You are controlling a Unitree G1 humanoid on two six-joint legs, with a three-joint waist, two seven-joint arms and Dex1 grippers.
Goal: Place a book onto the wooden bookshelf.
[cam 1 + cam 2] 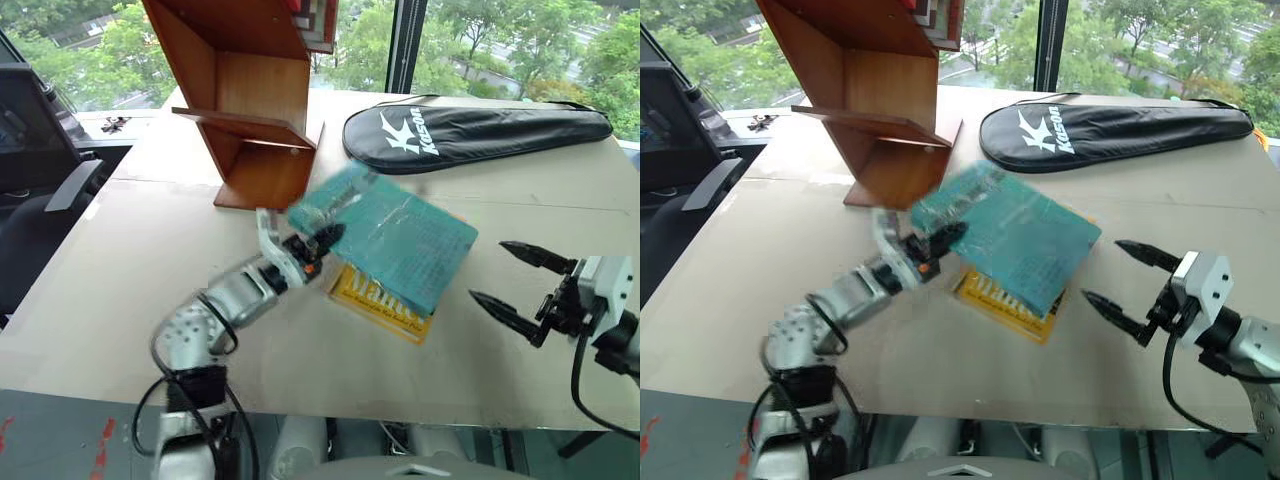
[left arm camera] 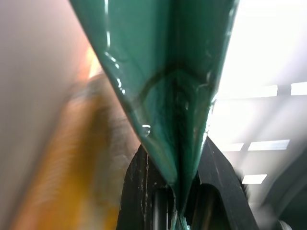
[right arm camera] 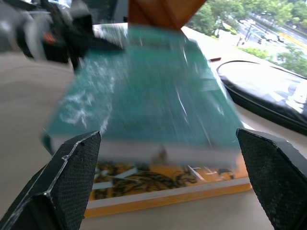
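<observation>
The left gripper (image 1: pixel 318 243) is pinching one corner of the flat teal-green book with the shiny plastic cover (image 1: pixel 395 238), and its two black fingers are pressed tight on the edge. The book is tipped up at that corner, with its far side low over a yellow book with dark letters (image 1: pixel 378 299) that lies flat on the pale surface (image 1: pixel 140 260). The big reddish-brown wooden bookshelf with slanted boards (image 1: pixel 250 110) stands just behind the held corner, up and away from the robot, so I think the book must go up and forward to reach the open slanted space. The book's long side runs from the left gripper across toward the right gripper (image 1: pixel 512 280), which waits beside the book, spread wide and holding nothing. The left arm is nearer the shelf. I count two books outside the shelf, one bookshelf, one black racket bag with white letters (image 1: pixel 475 130) and two grippers.
</observation>
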